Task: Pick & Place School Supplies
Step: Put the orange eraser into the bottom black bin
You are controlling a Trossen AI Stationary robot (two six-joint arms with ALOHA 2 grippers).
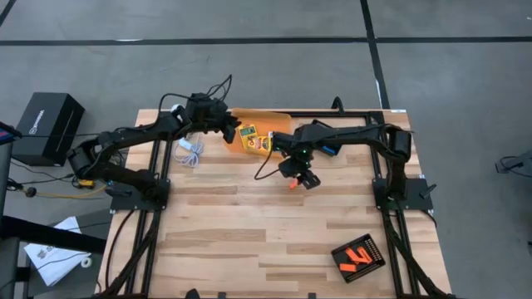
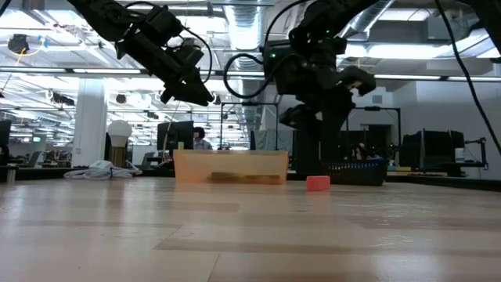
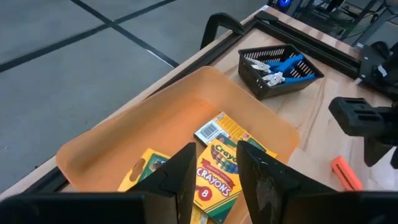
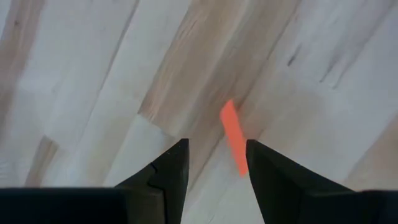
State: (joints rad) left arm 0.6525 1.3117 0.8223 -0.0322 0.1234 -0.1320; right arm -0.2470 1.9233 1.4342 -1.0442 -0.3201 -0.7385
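You're hovering the right gripper [image 4: 214,165], jaws apart and empty, over the orange piece [image 4: 234,137] lying loose on the counter [image 1: 249,224], lining up a pick. Left gripper [image 3: 214,171] is hanging released above the orange bin [image 3: 155,124], crayon boxes [image 3: 217,168] inside.

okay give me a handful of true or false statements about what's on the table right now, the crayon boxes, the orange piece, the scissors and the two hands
1. The crayon boxes lie inside the orange bin. True.
2. The right hand is clamped on the orange piece. False: its fingers are apart above the piece, which lies loose on the wooden table.
3. The blue-handled scissors sit in a black basket. True.
4. The left hand holds a crayon box. False: its fingers are apart and empty, over the bin.
5. The black tray near the table's front right corner is bare. False: orange pieces lie on it.
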